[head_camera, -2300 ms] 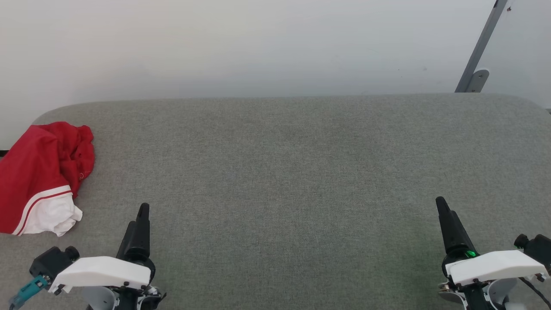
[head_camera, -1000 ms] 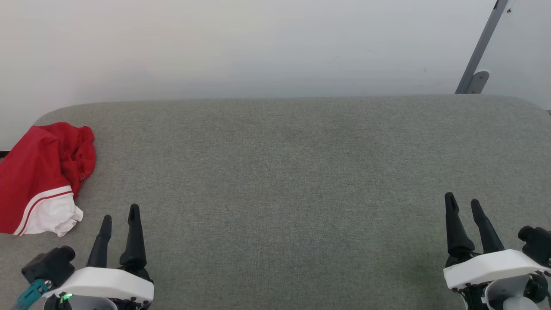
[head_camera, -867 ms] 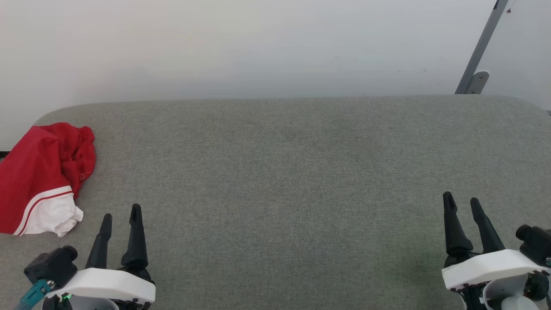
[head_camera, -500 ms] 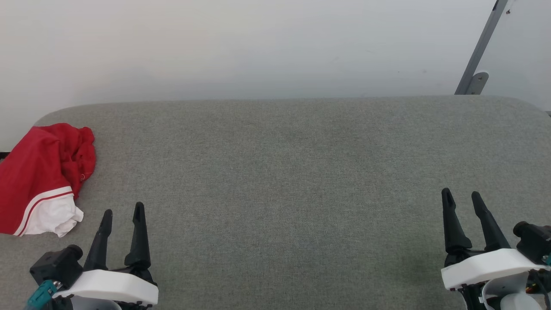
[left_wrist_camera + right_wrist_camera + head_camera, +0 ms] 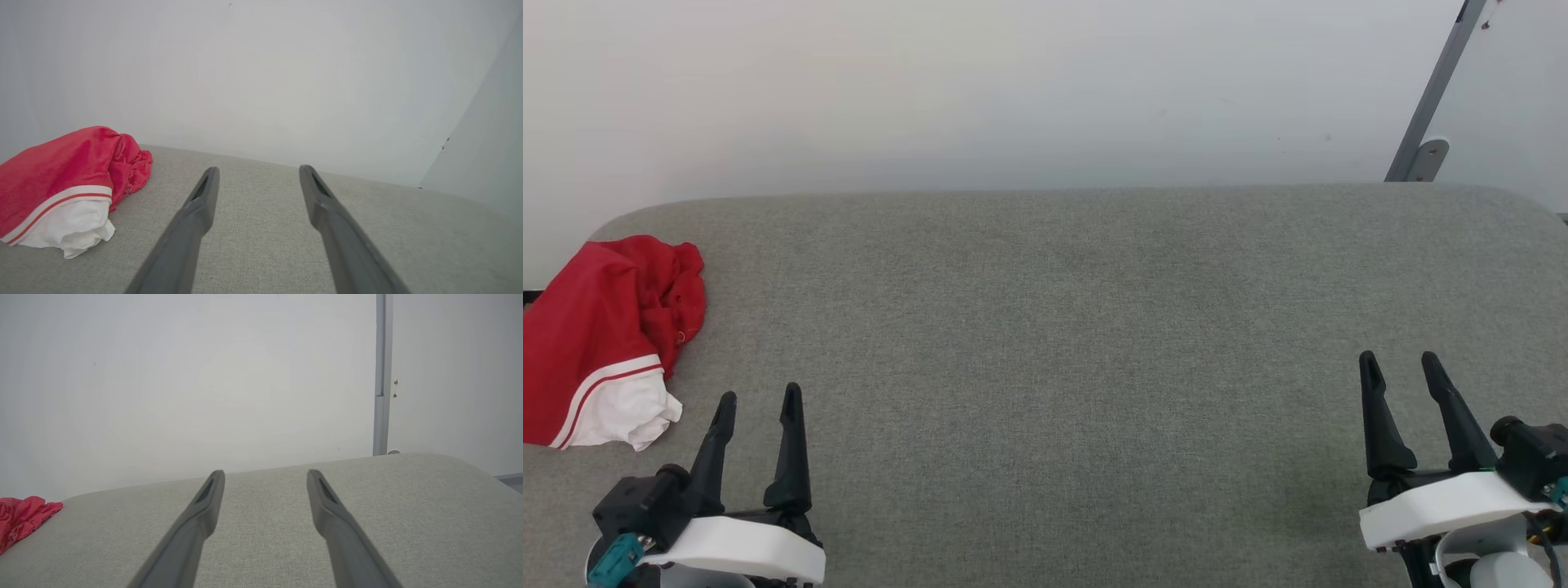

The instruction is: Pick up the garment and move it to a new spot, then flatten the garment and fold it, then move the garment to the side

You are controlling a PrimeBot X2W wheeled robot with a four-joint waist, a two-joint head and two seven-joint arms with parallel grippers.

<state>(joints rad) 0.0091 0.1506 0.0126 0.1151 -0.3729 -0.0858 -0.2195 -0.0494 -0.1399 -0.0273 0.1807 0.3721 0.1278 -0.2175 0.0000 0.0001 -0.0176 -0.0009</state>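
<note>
Left claw (image 5: pixel 759 394) and right claw (image 5: pixel 1398 357) stand wide, empty. We judge nothing done: garment (image 5: pixel 588 327) lies crumpled, ungrasped, folding pending.

Shirt (image 5: pixel 600 335) soft crumpled cloth, slight sheen; table (image 5: pixel 1062 327) grey woven fabric, matt; fingers (image 5: pixel 196 216) matt dark plastic.

The crumpled red shirt with a white, red-striped sleeve end (image 5: pixel 596 327) was cut off by the head view's left edge; bunched folds hid much of its cloth.
</note>
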